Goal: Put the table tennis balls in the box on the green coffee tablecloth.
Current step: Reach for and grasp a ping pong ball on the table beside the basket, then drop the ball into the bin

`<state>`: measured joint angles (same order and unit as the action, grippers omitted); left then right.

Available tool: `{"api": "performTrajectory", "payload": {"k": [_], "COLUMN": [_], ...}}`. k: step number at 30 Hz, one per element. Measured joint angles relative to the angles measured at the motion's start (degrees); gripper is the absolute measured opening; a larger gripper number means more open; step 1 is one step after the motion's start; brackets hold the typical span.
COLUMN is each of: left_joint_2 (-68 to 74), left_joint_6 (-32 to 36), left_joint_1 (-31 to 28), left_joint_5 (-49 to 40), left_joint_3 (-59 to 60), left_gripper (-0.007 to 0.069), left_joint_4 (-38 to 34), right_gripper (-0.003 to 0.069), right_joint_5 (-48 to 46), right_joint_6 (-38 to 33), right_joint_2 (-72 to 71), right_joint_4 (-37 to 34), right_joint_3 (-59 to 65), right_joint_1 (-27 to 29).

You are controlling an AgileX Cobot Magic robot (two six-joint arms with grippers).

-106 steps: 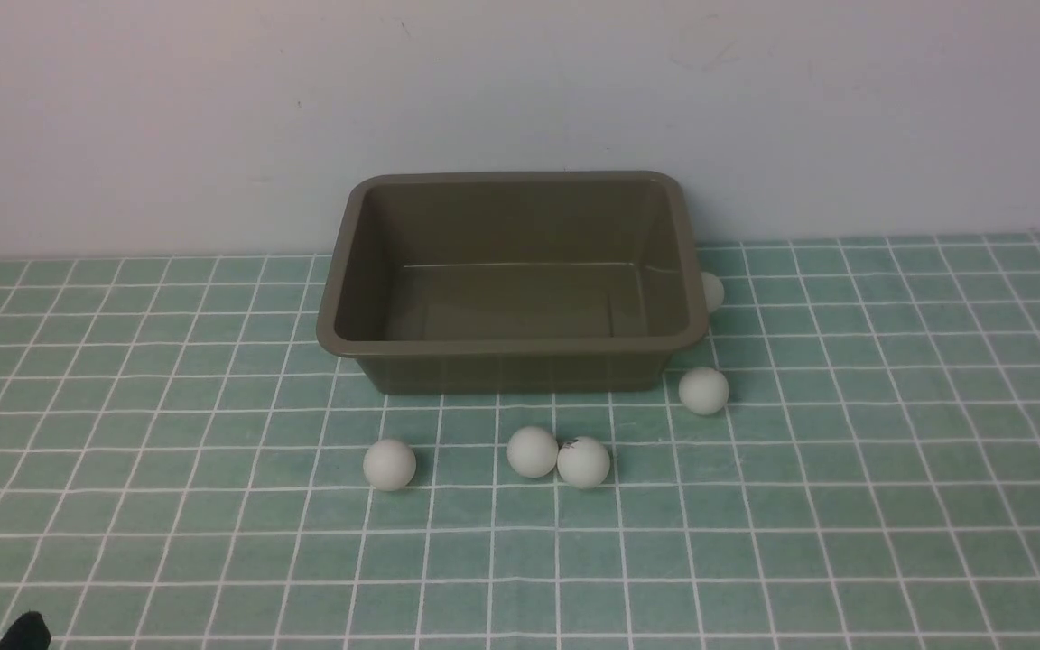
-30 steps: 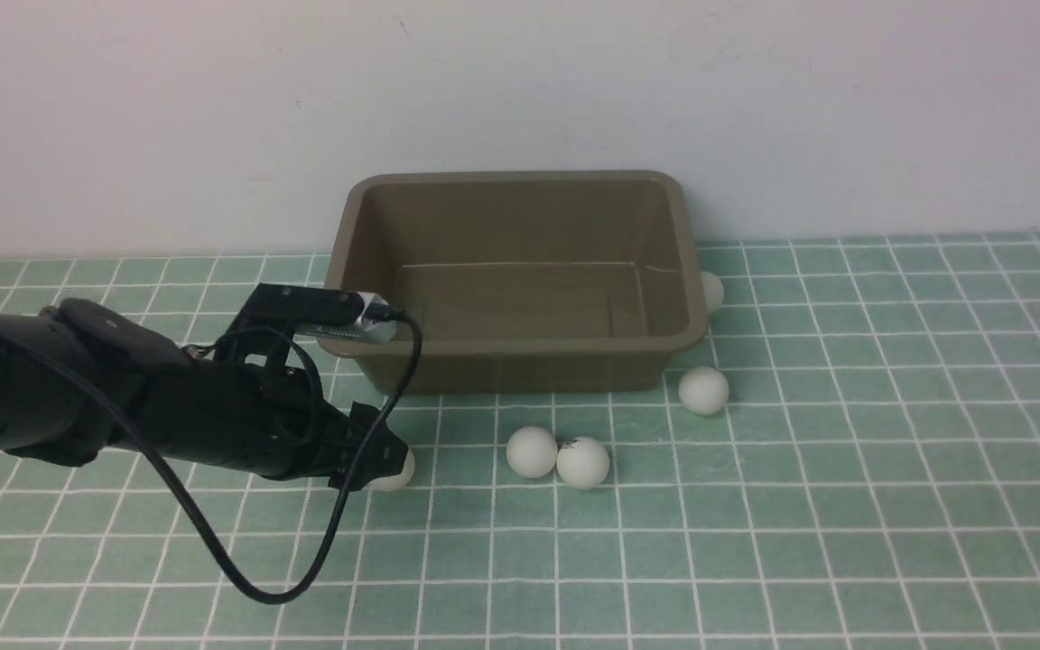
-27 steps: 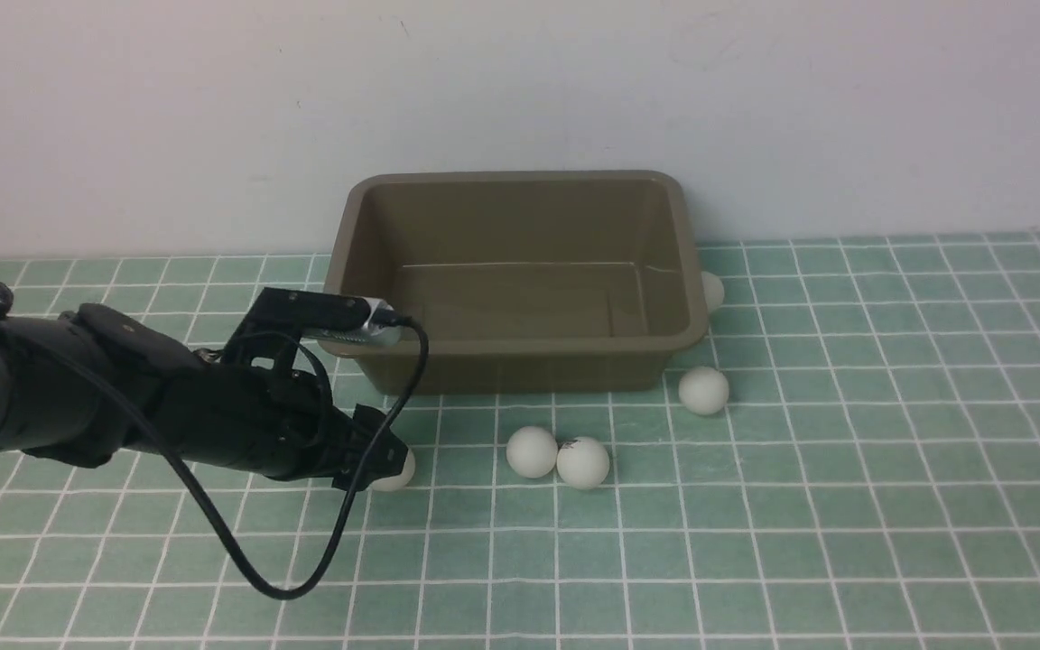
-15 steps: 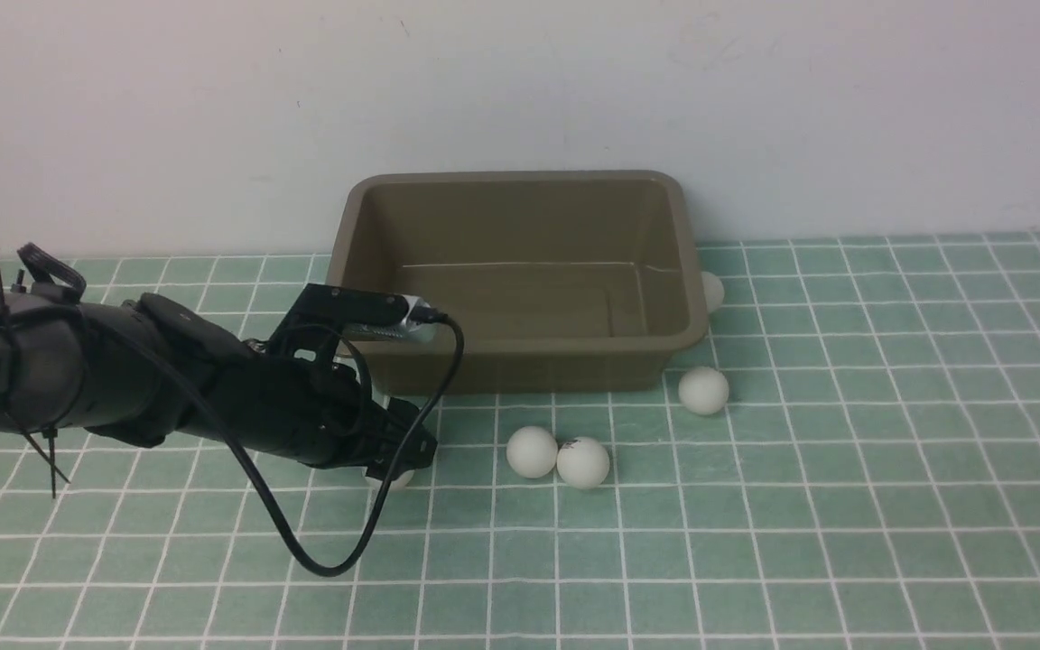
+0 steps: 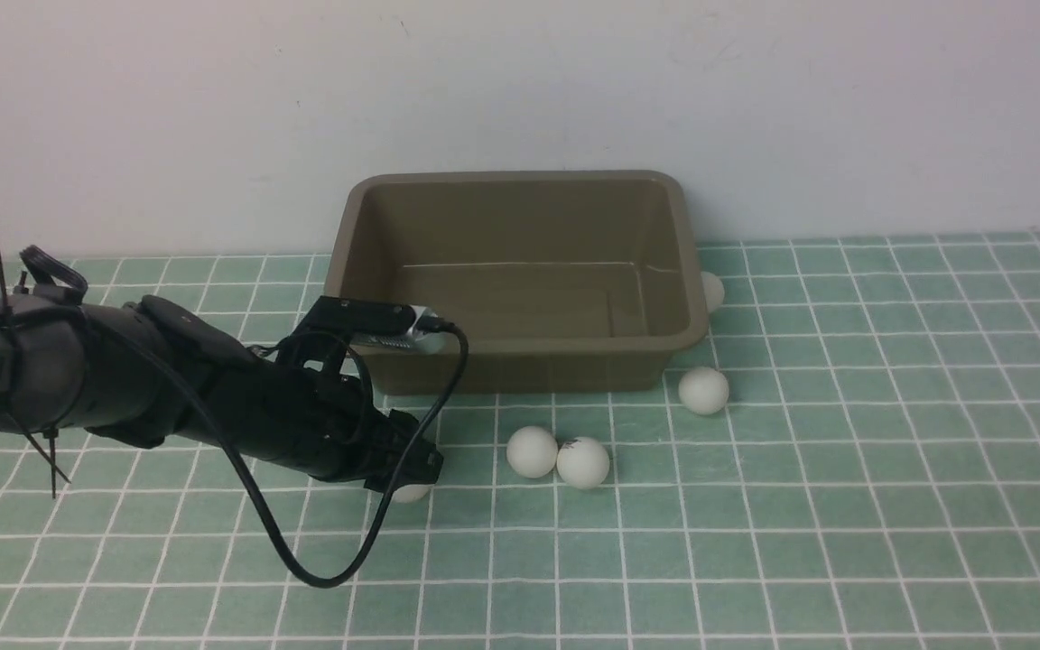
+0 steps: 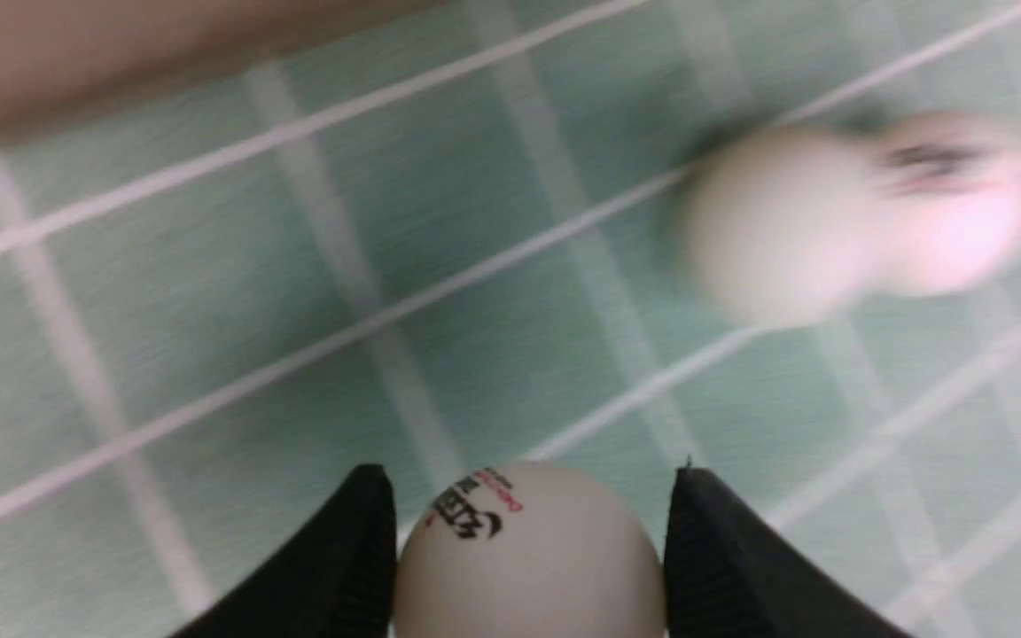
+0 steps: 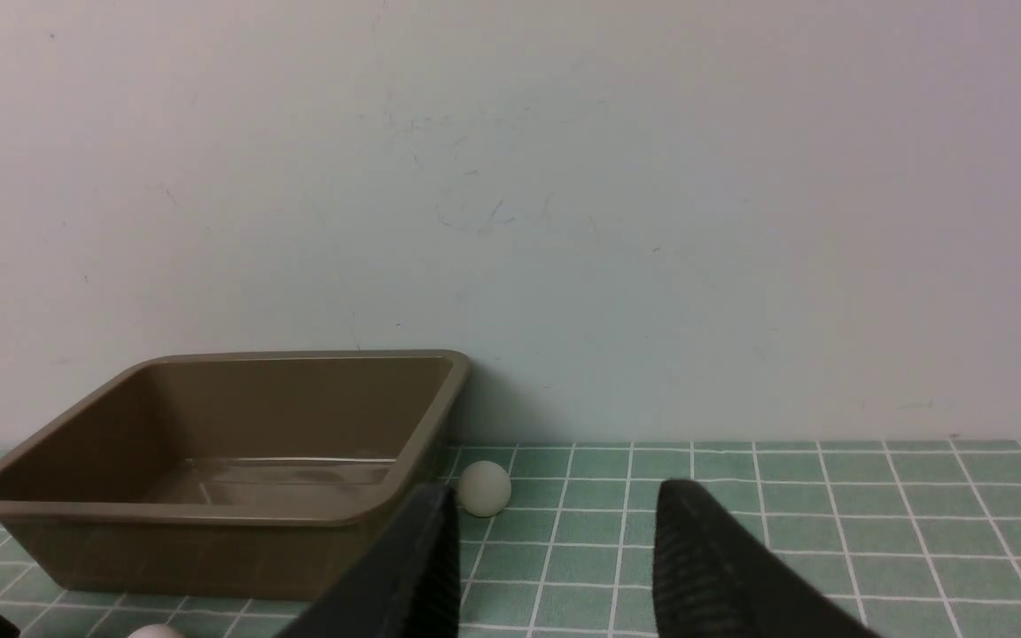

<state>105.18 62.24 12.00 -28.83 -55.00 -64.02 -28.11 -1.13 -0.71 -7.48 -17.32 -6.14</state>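
Balls (image 5: 532, 451) before box (image 5: 520, 372), on tablecloth (image 5: 845, 506)

olive box (image 7: 165, 558) lower left on the green checked cloth (image 7: 874, 518), white ball (image 7: 484, 488) just beside its corner; right hand (image 7: 557, 496) bottom centre, fingers apart.

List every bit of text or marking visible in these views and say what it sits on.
Gripped ball, between the left fingers: black logo with tiny red lettering, illegible.
Right ball of the touching pair: dark mark, too small to read.
Left arm: white lettering cut off at the edge, unreadable.
Nothing quotable.
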Motion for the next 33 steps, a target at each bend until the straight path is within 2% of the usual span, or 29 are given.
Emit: {"api": "performTrajectory", "payload": {"k": [3,7,11,12,14,19,26,30,33], "left_joint_2": [-4.42,-9.05,-10.91,-10.26,-8.46,-2.88,1.22,-0.34,-4.67], "left_joint_6": [2.89,11.43,35.48,39.99,43.68,45.73,45.0,38.62,32.02], "left_joint_1": [0.0,0.0,0.07,0.07,0.07,0.07,0.07,0.07,0.07], "left_joint_5": [-2.57,-2.15,4.53,5.78,7.73,10.46,13.34,14.73,11.01], "left_joint_3": [0.0,0.0,-1.58,-2.74,-5.02,-10.16,-11.59,-11.59,-11.59], "left_gripper": [0.0345,0.0345,0.0345,0.0345,0.0345,0.0345,0.0365,0.0442,0.0465], "left_joint_4": [-3.02,-11.17,-29.82,-31.45,-32.8,-33.75,-33.76,-33.59,-32.28], "right_gripper": [0.0285,0.0285,0.0285,0.0285,0.0285,0.0285,0.0285,0.0285,0.0285], "right_joint_5": [0.0,0.0,0.0,0.0,0.0,-0.05,-0.16,-0.21,-0.21], "right_joint_6": [0.0,0.0,0.0,0.0,0.0,0.0,0.0,0.0,0.0], "right_joint_2": [-0.01,-0.01,-0.01,-0.01,-0.01,-0.01,-0.01,-0.01,-0.01], "right_joint_4": [0.0,0.0,0.0,0.0,0.0,0.0,0.0,0.0,0.0], "right_joint_3": [0.0,0.0,0.0,0.0,0.0,0.0,0.0,0.0,0.0], "right_joint_1": [0.0,0.0,0.0,0.0,0.0,0.0,0.0,0.0,0.0]}}
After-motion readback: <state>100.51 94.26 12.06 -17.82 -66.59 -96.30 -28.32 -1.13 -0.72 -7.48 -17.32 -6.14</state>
